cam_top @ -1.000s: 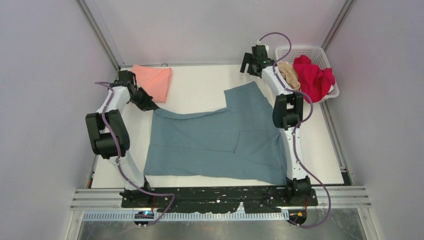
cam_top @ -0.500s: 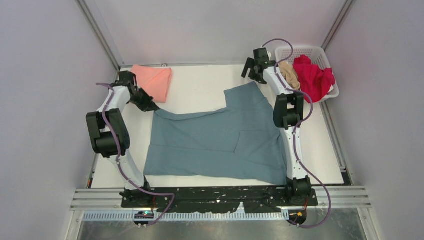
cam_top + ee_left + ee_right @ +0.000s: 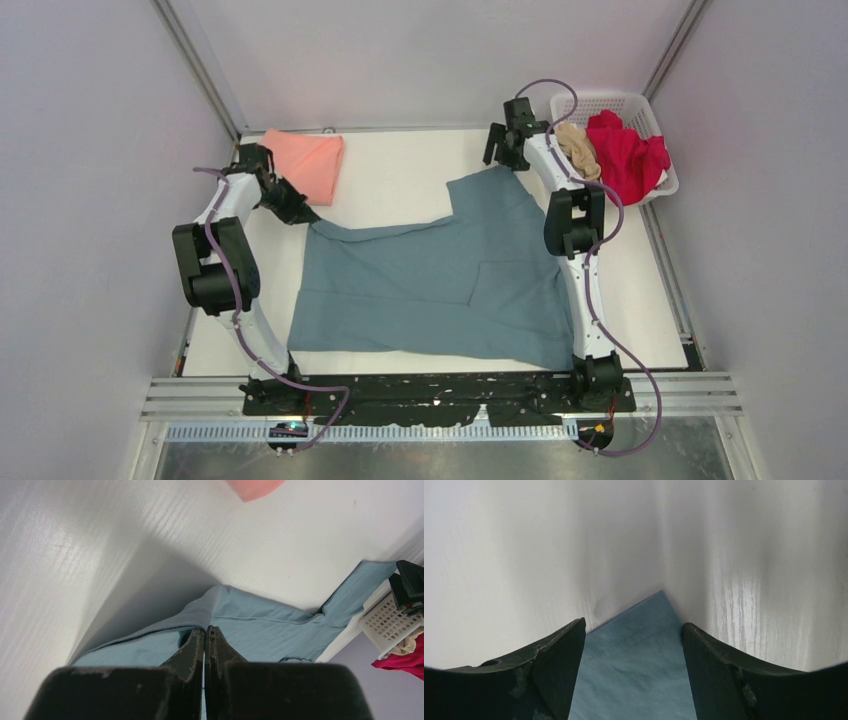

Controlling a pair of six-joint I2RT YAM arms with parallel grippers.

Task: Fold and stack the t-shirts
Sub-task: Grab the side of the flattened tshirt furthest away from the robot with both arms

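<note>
While the slate-blue t-shirt (image 3: 440, 285) lies spread across the centre of the frame, the left gripper (image 3: 299, 214) pinches its upper-left corner, fingers closed. The right gripper (image 3: 500, 158), wide apart and empty, hovers over its top corner. A salmon-pink t-shirt (image 3: 308, 162) sits at upper left.

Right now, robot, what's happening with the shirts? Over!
Left gripper shut on blue shirt corner. Right gripper open above its far corner. Pink shirt folded aside. Nothing blocking.
</note>
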